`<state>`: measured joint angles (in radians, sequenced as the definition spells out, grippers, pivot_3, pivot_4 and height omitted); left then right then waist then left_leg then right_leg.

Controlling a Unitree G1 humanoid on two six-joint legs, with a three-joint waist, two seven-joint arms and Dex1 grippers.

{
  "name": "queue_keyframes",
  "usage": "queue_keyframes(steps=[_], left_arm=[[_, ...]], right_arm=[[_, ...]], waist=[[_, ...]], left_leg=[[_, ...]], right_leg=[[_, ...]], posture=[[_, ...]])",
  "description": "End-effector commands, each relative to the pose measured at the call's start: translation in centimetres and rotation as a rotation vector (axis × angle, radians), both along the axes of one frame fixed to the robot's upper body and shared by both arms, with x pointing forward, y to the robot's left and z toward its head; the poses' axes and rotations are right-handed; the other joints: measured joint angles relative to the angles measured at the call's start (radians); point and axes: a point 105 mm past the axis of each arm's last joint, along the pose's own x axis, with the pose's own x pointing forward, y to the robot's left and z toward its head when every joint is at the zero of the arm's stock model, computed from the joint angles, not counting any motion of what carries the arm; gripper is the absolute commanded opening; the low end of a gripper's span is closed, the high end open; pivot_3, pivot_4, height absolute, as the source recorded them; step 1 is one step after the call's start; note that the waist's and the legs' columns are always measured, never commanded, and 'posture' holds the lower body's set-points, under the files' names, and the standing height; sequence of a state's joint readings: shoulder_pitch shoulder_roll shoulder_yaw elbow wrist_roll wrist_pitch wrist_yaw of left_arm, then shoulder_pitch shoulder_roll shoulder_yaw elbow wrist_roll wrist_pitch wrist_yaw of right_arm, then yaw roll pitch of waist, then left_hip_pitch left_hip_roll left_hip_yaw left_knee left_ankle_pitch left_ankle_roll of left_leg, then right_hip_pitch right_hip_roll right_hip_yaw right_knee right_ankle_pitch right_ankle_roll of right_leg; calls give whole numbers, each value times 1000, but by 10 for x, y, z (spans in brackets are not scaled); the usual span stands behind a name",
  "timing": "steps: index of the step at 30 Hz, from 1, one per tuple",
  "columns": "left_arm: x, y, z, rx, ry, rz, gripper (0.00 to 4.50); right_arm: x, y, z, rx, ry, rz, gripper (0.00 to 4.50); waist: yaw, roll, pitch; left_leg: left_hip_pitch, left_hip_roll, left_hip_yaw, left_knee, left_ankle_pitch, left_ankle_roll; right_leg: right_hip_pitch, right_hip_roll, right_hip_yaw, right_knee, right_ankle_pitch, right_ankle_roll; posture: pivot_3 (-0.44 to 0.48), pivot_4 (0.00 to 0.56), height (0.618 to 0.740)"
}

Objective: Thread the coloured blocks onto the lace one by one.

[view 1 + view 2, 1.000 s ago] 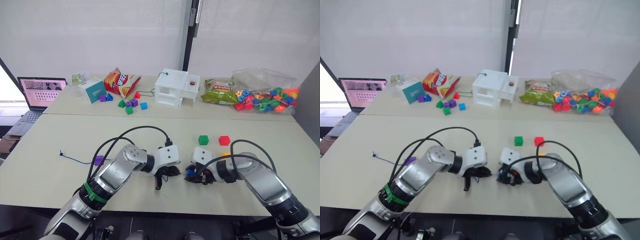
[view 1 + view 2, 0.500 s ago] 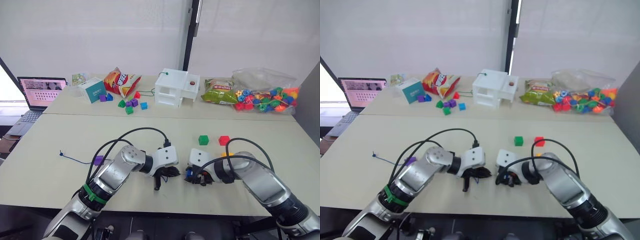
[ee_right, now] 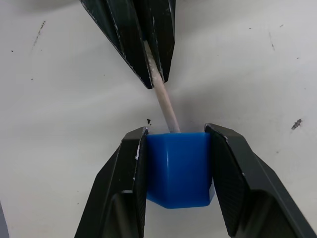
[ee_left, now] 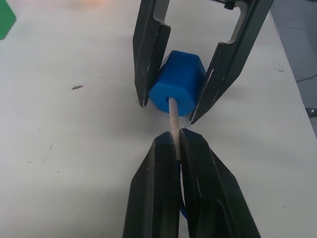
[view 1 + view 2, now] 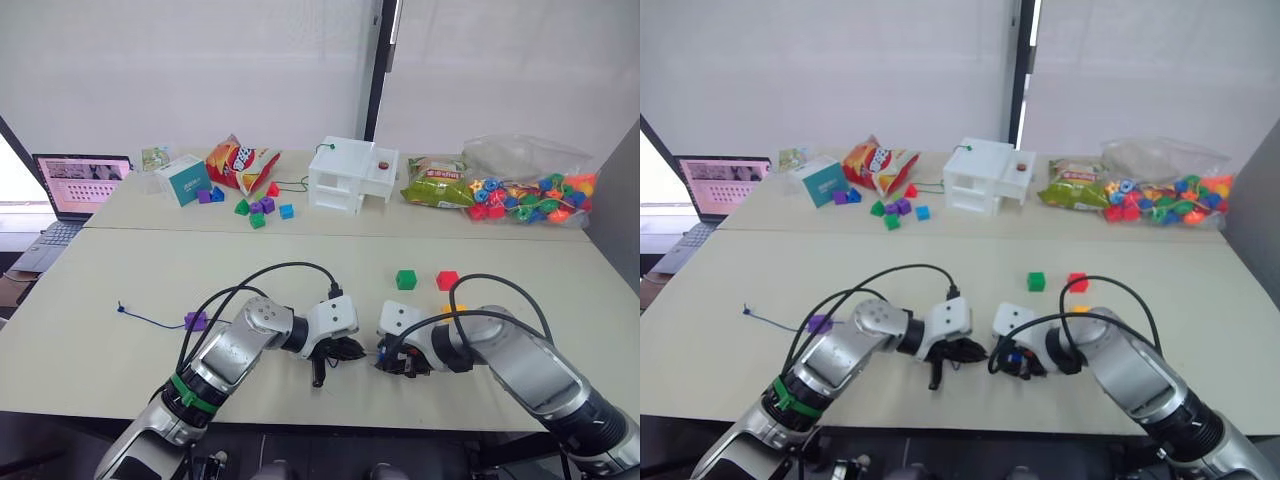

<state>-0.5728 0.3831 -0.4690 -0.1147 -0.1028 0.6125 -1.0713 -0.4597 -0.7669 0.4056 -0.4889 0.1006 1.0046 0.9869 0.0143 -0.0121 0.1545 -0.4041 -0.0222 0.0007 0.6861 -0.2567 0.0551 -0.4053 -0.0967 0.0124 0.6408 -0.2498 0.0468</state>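
My left gripper [image 4: 176, 140] is shut on the pale stiff tip [image 4: 173, 118] of the lace. The tip's end sits in the hole of the blue block [image 4: 176, 88]. My right gripper [image 3: 176, 130] is shut on that blue block [image 3: 177, 168], low over the near table, facing the left gripper [image 5: 348, 351]. The dark blue lace [image 5: 150, 318] trails left across the table, and the purple block [image 5: 195, 320] sits on its line. Green [image 5: 406, 279] and red [image 5: 447, 280] blocks lie beyond my right arm. The yellow block [image 5: 451, 309] peeks out behind that arm.
On the far table stand a laptop [image 5: 80, 183], a teal box [image 5: 185, 180], a crisp bag [image 5: 240, 165], mixed small blocks [image 5: 256, 208], a white box [image 5: 352, 175], a green snack bag [image 5: 435, 183] and a clear bag of beads [image 5: 530, 195].
The two grippers have drawn a little closer together, the left one shifting slightly to the right with the lace tip toward the blue block.
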Motion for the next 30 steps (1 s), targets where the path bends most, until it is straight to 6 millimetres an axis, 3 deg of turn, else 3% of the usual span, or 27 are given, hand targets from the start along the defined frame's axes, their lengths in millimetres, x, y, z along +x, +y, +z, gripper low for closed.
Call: queue_keyframes(steps=[1, 13, 19, 24, 30], left_arm=[[-21, -27, 15, -110, -12, -142, 0], [-16, -11, 1, -69, -63, -154, 0], [-14, -19, 15, -86, -102, -169, 0], [-16, -29, 11, -92, -92, -161, 0], [-13, -23, 9, -72, -93, -155, 0]], right_arm=[[-6, 19, -2, 80, 7, 73, 1319], [-6, 9, -13, 111, 4, 105, 1319], [-6, 10, -11, 98, 4, 131, 1319], [-5, 13, -10, 103, 1, 132, 1319], [-5, 11, -10, 101, 2, 119, 1319]], waist=[[-1, 0, 0], [-6, -1, 0], [-5, -1, 0], [-5, -1, 0], [-4, -1, 0]], left_leg=[[0, 0, 0, 0, 0, 0], [4, 1, 1, 0, 0, 0], [4, 2, 0, 0, 0, 0], [3, 1, 0, 0, 0, 0], [4, 1, 1, 0, 0, 0]], right_leg=[[0, 0, 0, 0, 0, 0], [2, 1, 1, 1, 0, 0], [2, 2, 1, 0, 0, 0], [2, 2, 1, 0, 0, 0], [3, 1, 1, 0, 0, 0]], posture=[[0, 150, 740], [0, 150, 740], [0, 150, 740], [0, 150, 740], [0, 150, 740]])
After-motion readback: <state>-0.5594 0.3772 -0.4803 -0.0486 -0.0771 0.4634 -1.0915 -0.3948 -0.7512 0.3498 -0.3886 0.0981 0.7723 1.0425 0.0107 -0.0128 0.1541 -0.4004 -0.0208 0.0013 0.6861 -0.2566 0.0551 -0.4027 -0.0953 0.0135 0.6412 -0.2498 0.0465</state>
